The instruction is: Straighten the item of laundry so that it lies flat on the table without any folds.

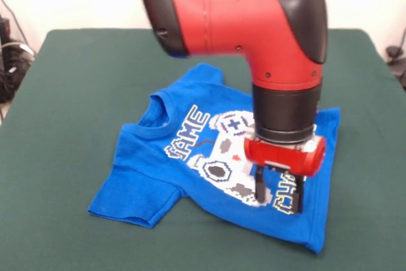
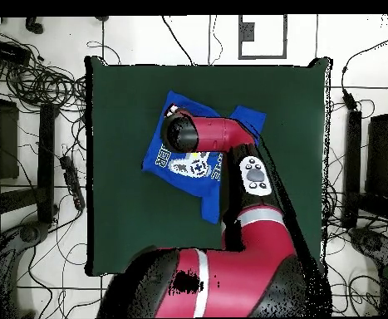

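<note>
Gripper fingers parted over shirt | soft blue cloth | felt table

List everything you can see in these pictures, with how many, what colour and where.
T-shirt: one, bright blue with white-grey controller print, spread near the table's middle, under the gripper.
Table: one, dark green cloth cover, fills most of both views.
Cables: many, black, on the floor around the table in the overhead view.
Arm: one, red and black, reaching over the shirt.
Gripper: one, black fingers below a red wrist, open, tips at the shirt's print.
</note>
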Robot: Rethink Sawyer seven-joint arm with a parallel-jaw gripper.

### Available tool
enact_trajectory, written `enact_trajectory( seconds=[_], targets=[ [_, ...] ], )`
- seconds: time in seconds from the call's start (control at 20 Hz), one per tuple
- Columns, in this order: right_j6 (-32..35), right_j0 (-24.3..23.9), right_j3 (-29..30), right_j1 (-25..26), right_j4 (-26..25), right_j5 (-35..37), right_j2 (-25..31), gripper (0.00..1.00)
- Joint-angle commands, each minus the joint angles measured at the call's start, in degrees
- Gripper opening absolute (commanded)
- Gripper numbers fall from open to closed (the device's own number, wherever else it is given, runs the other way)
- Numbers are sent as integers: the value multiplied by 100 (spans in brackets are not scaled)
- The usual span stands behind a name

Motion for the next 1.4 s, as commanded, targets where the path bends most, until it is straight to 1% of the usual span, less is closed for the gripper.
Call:
enact_trajectory(
  seconds=[0.05, 0.25, 0.5, 0.7, 1.1, 1.2, 1.25, 1.4],
  targets=[
    [1216, 740, 445, -3, 381, 120, -187, 100],
    [1044, 705, 450, 35, 517, 114, -100, 100],
    [1111, 856, 422, 113, 648, 15, -203, 100],
    [1068, 884, 433, 129, 720, 2, -220, 100],
    [811, 783, 420, 229, 760, -91, -87, 100],
    [966, 971, 318, 313, 723, -235, -334, 100],
    [1106, 1133, 225, 386, 705, -341, -556, 100],
    [1219, 1269, 172, 511, 749, -526, -729, 100]
  ],
)
